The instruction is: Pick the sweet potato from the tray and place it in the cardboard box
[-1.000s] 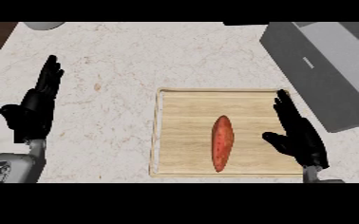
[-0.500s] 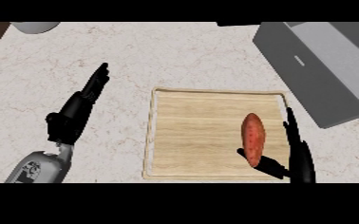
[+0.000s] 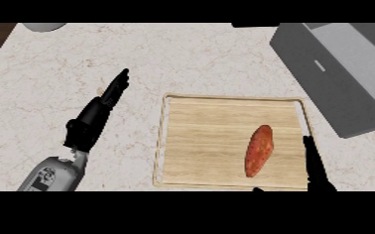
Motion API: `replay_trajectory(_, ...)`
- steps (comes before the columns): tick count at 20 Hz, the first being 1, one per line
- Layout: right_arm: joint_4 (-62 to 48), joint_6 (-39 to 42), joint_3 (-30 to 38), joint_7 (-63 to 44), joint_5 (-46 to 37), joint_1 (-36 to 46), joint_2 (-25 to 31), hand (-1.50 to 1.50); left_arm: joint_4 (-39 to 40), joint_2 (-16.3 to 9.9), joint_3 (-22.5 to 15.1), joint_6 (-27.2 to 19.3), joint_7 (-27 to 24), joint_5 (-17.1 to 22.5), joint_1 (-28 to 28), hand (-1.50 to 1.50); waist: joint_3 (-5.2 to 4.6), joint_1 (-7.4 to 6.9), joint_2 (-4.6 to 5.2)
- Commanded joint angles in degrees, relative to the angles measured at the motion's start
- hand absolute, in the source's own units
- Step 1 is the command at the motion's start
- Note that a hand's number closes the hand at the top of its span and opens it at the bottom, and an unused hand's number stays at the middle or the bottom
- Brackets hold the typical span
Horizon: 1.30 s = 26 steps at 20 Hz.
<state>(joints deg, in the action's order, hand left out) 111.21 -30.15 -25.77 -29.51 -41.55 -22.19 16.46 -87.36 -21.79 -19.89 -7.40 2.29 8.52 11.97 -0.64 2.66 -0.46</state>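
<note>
left hand [image 3: 93, 117]: black, over bare surface left of tray, fingers straight and together, pointing up-right, holding nothing; grey forearm enters from lower-left corner.
surface [image 3: 183, 59]: pale speckled stone look, carries everything.
pale object [image 3: 42, 26]: top-left edge, only a curved bit shows, cannot tell what it is.
tray [image 3: 209, 129]: light wood, shallow raised rim, lying flat in centre-right; its left rim near left hand but apart from it.
sweet potato [image 3: 258, 150]: reddish-orange, elongated, lying on tray's right half, long axis near vertical, top end tilted slightly right; untouched, not in box.
right hand [image 3: 315, 166]: black, at lower edge by tray's right rim, just right of sweet potato and apart from it; fingers straight, pointing up, nothing clamped; palm mostly cut off by lower edge.
cardboard box [image 3: 326, 72]: looks grey, top-right, angled, runs off right edge; apart from tray's upper-right corner; inner floor shows at top right, nothing seen in it.
dark object [image 3: 254, 25]: at top edge, left of box, too little in view to tell.
</note>
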Motion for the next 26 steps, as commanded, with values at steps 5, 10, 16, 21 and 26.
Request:
replay_trajectory(5, 27.2, 20.6, -8.8, -26.5, -6.2, -3.9, 1.1, -1.50, -0.4, 0.2, -0.4, 2.7, -0.6, 0.4, 0.6, 0.00, 0.34, -2.31, 0.41)
replay_trajectory(10, 27.9, 29.0, -14.9, -43.0, -10.1, 6.0, -8.5, -1.50, 0.5, 2.2, -0.3, 2.1, 1.3, -0.9, 2.3, 0.00, 0.46, -2.92, 0.54)
replay_trajectory(16, 15.9, 28.8, -6.3, -40.3, -6.5, 16.2, -14.9, -1.50, 3.2, 2.5, 3.8, 5.6, -0.8, -0.8, 3.4, 0.00, 0.61, -2.73, 0.56)
replay_trajectory(21, 11.5, 30.1, -5.3, -43.2, -6.3, 19.9, -16.3, -1.50, 1.0, 5.2, 1.1, 3.5, 1.6, -4.4, 2.7, 0.00, 0.61, -2.97, 0.56)
replay_trajectory(26, 6.2, 29.0, -1.7, -35.6, -2.6, 16.0, -16.4, -1.50, -1.3, 3.0, 4.2, 7.1, 1.4, -2.3, 0.0, 0.00, 0.65, -2.86, 0.48)
